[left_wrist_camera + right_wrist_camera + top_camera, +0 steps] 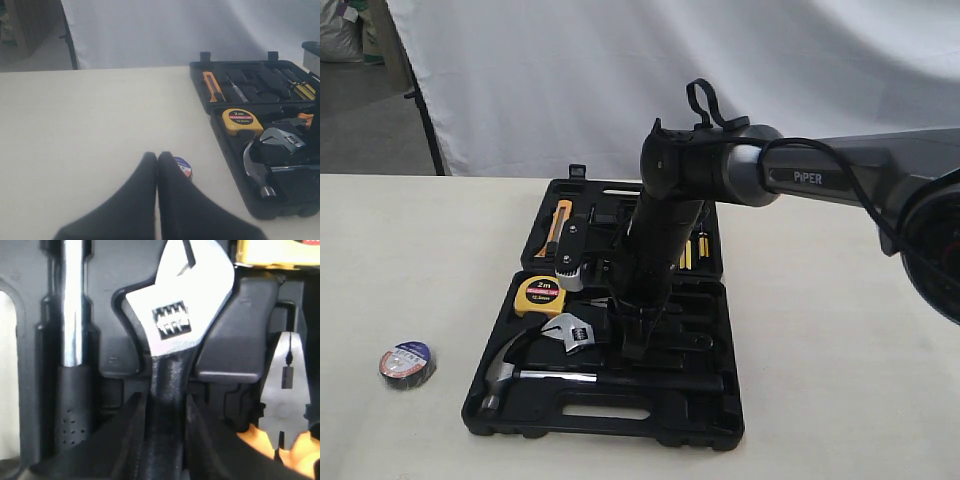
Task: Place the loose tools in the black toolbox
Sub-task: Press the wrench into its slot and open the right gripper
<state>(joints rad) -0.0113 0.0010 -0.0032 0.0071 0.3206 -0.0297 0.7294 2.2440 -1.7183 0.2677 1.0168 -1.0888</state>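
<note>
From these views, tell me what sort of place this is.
Probably a robot lab or demo station, not a working workshop: a white cloth backdrop hangs behind a plain pale table, and a PiPER-marked robot arm reaches into an open black toolbox.

Right arm [740, 172] was dark grey, "PiPER" lettering, black cable [858, 195] across it; fingers [135, 200] matte black, tapered.

A staged robot-lab setup, shown by a pale counter [410, 260], a white cloth backdrop [570, 80] hung behind it and a grey arm [840, 178] labelled PIPER.
</note>
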